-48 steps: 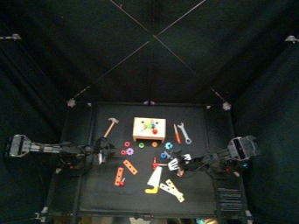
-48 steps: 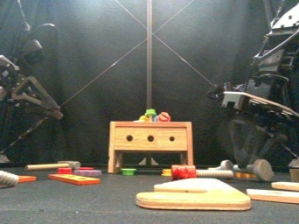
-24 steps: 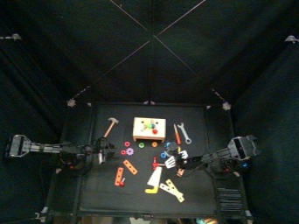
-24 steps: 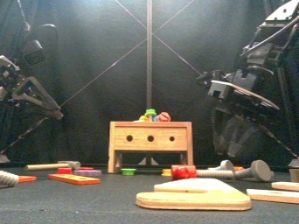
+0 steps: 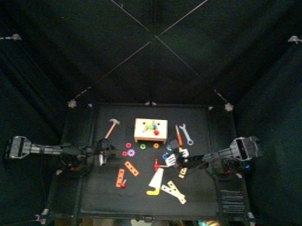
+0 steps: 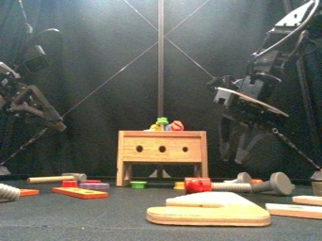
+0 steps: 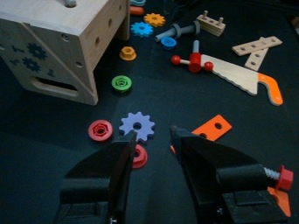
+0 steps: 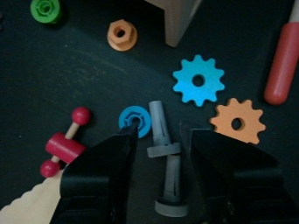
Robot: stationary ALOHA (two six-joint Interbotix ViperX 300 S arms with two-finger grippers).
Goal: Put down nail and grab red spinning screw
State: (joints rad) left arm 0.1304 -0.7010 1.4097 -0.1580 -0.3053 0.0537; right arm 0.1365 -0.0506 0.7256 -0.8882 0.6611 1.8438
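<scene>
The grey nail (image 8: 163, 147) lies flat on the black table, its tip by a small blue ring (image 8: 132, 118). My right gripper (image 8: 163, 140) hovers over it, jaws wide open and nothing held. In the front view that gripper (image 6: 243, 149) hangs above the nail (image 6: 257, 183). The red spinning screw (image 8: 61, 145) lies just beside one jaw; the front view shows it (image 6: 198, 184) on the table before the wooden box (image 6: 161, 155). My left gripper (image 7: 152, 149) rests open at the table's left side, above a red ring (image 7: 100, 131) and a purple gear (image 7: 136, 125).
A blue gear (image 8: 198, 80), an orange gear (image 8: 239, 121), an orange nut (image 8: 121, 34) and a red handle (image 8: 284, 63) lie around the nail. A wooden saw (image 6: 208, 214) lies at the front edge. A hammer (image 5: 112, 125) lies left of the box.
The right arm has swung in toward the table's middle and risen a little. Its jaws stayed open. The left arm has not moved.
</scene>
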